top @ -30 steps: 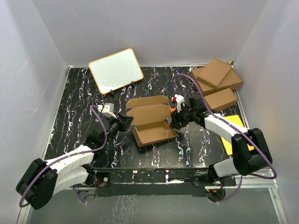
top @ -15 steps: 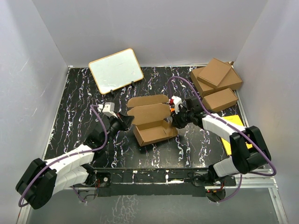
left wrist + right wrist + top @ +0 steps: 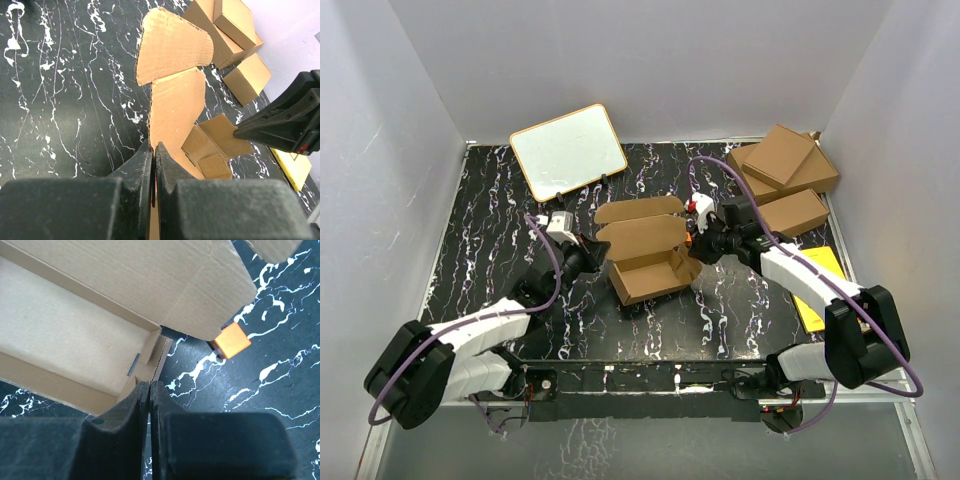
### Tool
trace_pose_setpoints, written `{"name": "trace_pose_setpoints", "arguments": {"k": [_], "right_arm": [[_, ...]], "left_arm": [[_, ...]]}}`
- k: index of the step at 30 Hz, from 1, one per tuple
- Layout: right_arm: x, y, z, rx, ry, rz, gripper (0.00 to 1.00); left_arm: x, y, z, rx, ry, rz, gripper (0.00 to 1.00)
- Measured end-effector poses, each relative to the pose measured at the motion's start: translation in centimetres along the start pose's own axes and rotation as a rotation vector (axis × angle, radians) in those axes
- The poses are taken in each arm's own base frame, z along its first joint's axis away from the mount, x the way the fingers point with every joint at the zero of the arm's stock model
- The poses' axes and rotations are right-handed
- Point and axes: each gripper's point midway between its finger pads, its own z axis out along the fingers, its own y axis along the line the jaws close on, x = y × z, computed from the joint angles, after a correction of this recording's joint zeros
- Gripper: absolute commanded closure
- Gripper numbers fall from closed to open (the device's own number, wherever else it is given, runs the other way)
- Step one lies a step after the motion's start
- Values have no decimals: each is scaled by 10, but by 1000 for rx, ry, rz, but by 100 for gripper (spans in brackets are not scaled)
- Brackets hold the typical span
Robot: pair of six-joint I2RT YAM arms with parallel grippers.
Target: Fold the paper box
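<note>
Top external: the paper box [image 3: 645,255] sits mid-table [image 3: 490,230] as an open tray, lid flap raised toward the far side. Left gripper [image 3: 600,260] is at its left end and right gripper [image 3: 692,252] at its right end. The whiteboard [image 3: 568,150] is far left and the three cartons [image 3: 782,170] far right.

Left wrist: the left gripper [image 3: 153,150] is pressed together on a thin upright wall of the paper box [image 3: 175,100], with cardboard running down between the fingers.

Right wrist: the right gripper [image 3: 149,387] has its fingers together at the corner of the paper box [image 3: 100,340] end wall. I cannot tell whether cardboard is pinched. A small orange block [image 3: 230,340] lies just beside the lid flap.
</note>
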Motion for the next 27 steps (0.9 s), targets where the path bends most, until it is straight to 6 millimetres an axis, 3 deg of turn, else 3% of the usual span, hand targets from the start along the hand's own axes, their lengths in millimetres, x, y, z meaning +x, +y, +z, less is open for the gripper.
{"name": "trace_pose_setpoints", "arguments": {"k": [12, 19, 27], "right_arm": [[-44, -11, 0, 4, -65, -60, 91], [-34, -15, 11, -2, -27, -56, 91], [-24, -11, 17, -28, -25, -53, 90]], "left_arm": [[-17, -6, 29, 21, -72, 94, 100], [-21, -9, 35, 57, -124, 156, 100], [-7, -11, 17, 142, -142, 185, 100]]}}
